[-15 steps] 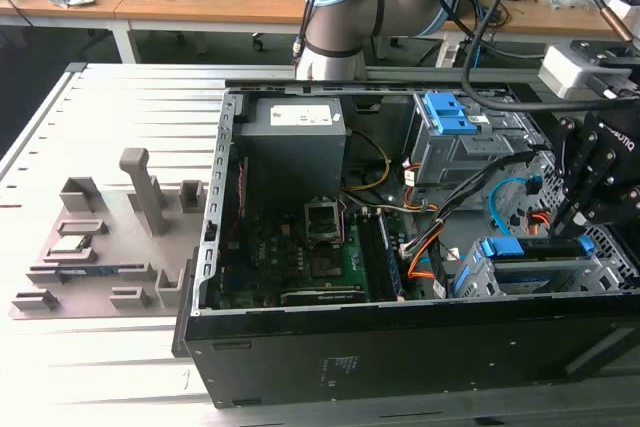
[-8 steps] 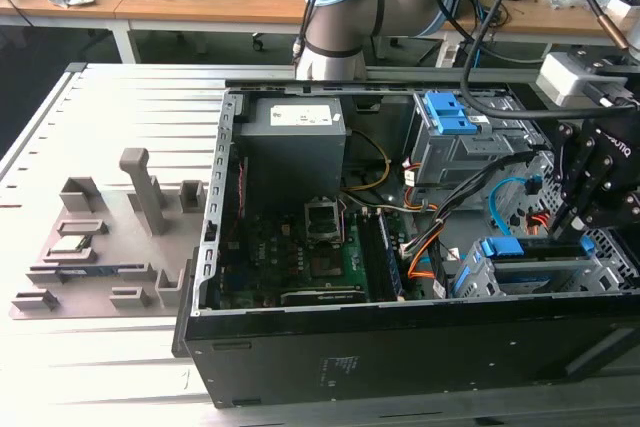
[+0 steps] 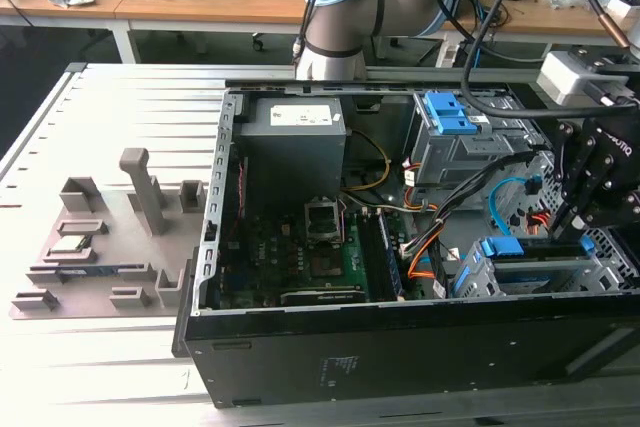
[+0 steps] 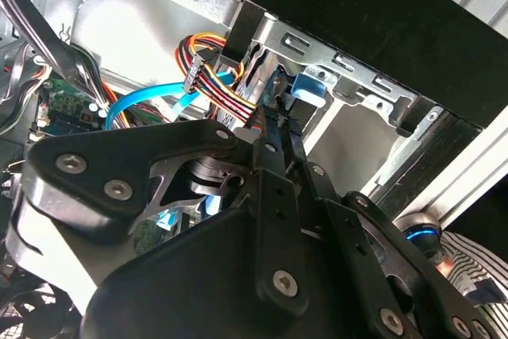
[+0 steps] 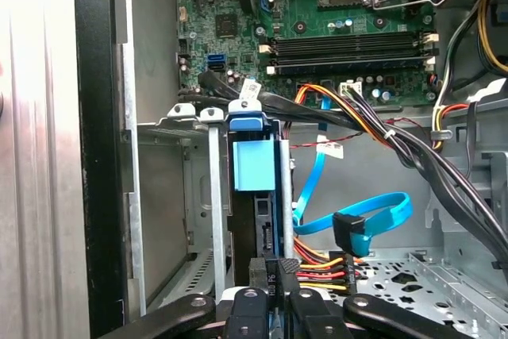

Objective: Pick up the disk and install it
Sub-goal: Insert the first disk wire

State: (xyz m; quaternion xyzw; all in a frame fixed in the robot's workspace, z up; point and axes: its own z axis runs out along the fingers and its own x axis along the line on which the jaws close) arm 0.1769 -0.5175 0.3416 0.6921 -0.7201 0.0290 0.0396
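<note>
Tower case (image 3: 400, 357), side panel off, is lying open on the slatted table (image 3: 110, 377), and I am logging its contents from the remote station. Arm (image 3: 350, 7) is reaching over from behind the case. Motherboard (image 5: 349, 5) is occupying the floor of the case. Drive cage (image 5: 214, 196) is sitting at the case's near corner, at the exterior view's right. Disk (image 5: 254, 168) is standing edge-on in a slot of that cage, its blue carrier frame leading. Gripper (image 5: 275, 269) is hanging at the disk's trailing end with its fingers drawn together and almost no gap between them; I am unable to tell whether the tips are touching the drive. I am judging the disk as dense, rigid, smooth on its metal faces and sensitive to knocks, so I am treating the narrow side edges or the plastic frame as the places to take hold, not the label face. Blue data cable (image 5: 373, 216) is curling loose just beside the cage. The first wrist view is giving me the slot and the carrier, while the exterior view is giving me the cage's place in the case.
</note>
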